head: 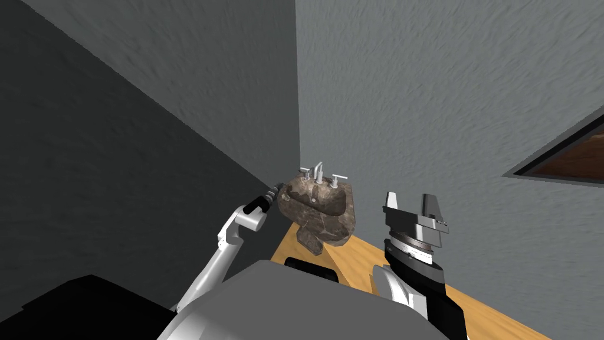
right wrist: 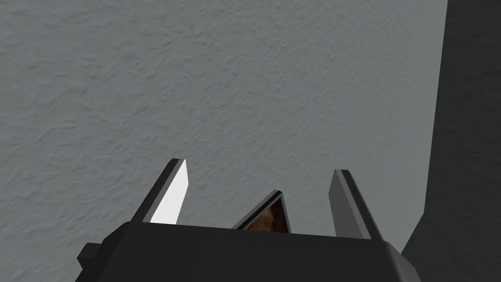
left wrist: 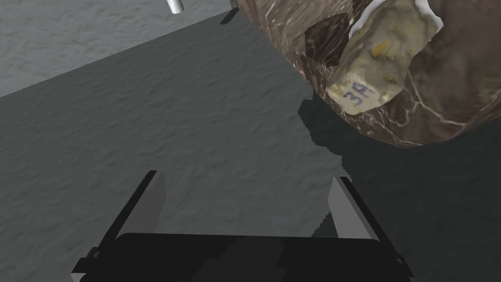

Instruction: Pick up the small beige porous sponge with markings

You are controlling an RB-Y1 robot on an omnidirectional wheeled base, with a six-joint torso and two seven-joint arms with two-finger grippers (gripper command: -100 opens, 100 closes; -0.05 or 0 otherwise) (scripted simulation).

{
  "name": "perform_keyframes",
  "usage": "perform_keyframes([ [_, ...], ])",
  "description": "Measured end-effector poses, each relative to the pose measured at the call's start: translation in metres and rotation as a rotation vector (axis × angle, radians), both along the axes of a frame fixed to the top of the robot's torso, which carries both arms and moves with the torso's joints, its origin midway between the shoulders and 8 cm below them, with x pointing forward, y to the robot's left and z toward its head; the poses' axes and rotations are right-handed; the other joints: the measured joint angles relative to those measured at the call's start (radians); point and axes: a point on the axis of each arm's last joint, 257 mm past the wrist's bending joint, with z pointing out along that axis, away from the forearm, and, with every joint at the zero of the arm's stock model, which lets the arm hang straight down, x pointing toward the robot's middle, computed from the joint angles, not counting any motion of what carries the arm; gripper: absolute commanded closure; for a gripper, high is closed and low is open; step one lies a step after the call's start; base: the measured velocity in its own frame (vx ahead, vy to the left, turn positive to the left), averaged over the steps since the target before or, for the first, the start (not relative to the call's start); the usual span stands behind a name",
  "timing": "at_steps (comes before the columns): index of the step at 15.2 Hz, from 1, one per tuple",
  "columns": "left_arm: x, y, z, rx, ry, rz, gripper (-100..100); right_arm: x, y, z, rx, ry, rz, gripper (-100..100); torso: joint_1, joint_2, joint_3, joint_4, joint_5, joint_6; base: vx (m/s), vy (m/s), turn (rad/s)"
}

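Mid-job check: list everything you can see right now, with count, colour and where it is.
sponge: one, beige with blue markings, on the sink, ahead of the left hand, outside its fingers
sink: one, mottled brown, in the wall corner
tap: one spout and two handles, silver, on the sink's back rim
frame: one, dark with brown inside, on the wall to the right
wood surface: one, tan, below the sink
left hand: open, empty, at the sink's left side
right hand: open, empty, raised to the right of the sink
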Motion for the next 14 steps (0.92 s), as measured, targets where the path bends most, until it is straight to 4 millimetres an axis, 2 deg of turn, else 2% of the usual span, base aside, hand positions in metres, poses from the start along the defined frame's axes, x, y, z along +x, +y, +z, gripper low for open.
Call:
perform_keyframes([
  [14, -0.009, 0.016, -0.044, 0.053, 0.225, 0.045, -100, 0.0, 0.0, 0.0, 0.0, 0.0, 0.0, 0, 0.0, 0.0, 0.0, 0.0, 0.0, 0.0, 0.018, -0.028, -0.02],
])
